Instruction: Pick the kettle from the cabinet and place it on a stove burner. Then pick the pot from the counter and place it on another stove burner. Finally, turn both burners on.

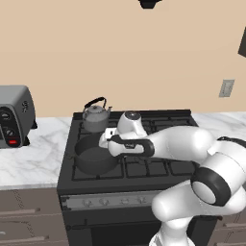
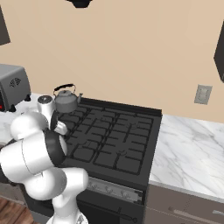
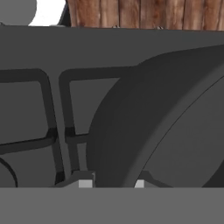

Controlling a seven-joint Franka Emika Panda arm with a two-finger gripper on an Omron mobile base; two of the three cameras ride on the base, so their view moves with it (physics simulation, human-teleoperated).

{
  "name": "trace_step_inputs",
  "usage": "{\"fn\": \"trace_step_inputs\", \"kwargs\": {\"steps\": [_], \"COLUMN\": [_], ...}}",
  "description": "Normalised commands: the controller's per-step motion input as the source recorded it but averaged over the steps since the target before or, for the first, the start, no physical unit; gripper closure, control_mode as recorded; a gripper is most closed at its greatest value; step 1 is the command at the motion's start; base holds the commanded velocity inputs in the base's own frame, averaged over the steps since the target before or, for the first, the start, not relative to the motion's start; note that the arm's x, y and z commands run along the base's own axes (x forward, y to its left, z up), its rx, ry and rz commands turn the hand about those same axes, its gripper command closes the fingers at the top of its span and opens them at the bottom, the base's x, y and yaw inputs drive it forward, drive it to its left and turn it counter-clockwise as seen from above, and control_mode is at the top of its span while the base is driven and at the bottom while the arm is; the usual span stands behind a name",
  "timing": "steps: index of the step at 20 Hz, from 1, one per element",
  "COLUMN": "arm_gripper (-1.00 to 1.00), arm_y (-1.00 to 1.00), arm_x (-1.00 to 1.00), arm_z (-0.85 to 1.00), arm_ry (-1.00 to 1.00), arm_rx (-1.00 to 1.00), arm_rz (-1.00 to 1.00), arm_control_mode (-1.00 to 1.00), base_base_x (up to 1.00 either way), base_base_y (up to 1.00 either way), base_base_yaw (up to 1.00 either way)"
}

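Toaster oven, wall outlet and plain kitchen surroundings

A grey toaster oven (image 1: 14, 114) stands at the far left against the beige wall (image 1: 144, 57), its dark front panel carrying round dials and a red button; the right base view catches its grey side with a small vent pattern. A pale wall outlet plate (image 2: 202, 94) is fixed to the wall to the right of the stove. Silver control knobs (image 1: 114, 201) run along the stove's front panel. Brown drawers (image 1: 26, 216) with short handles sit below on the left, and wood-plank flooring (image 3: 140, 13) shows in the hand view.
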Motion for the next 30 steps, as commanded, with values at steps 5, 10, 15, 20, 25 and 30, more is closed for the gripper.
{"fn": "trace_step_inputs", "kwargs": {"steps": [5,10,15,20,25,30], "arm_gripper": [1.0,1.0,-1.0,-1.0,-1.0,-1.0], "arm_y": [0.0,0.0,0.0,0.0,0.0,0.0], "arm_x": [0.14,0.18,0.13,-0.01,-0.2,-0.39], "arm_z": [-0.1,-0.12,-0.12,0.0,0.01,0.13], "arm_ry": [0.0,0.0,0.0,-0.04,-0.12,-0.12], "arm_rx": [0.0,0.0,0.0,0.0,0.0,-0.01], "arm_rz": [0.0,0.0,0.0,0.0,0.0,0.0], "arm_control_mode": [-1.0,-1.0,-1.0,-1.0,-1.0,-1.0], "base_base_x": [0.0,0.0,0.0,0.0,0.0,0.0], "base_base_y": [0.0,0.0,0.0,0.0,0.0,0.0], "base_base_yaw": [0.0,0.0,0.0,0.0,0.0,0.0]}}
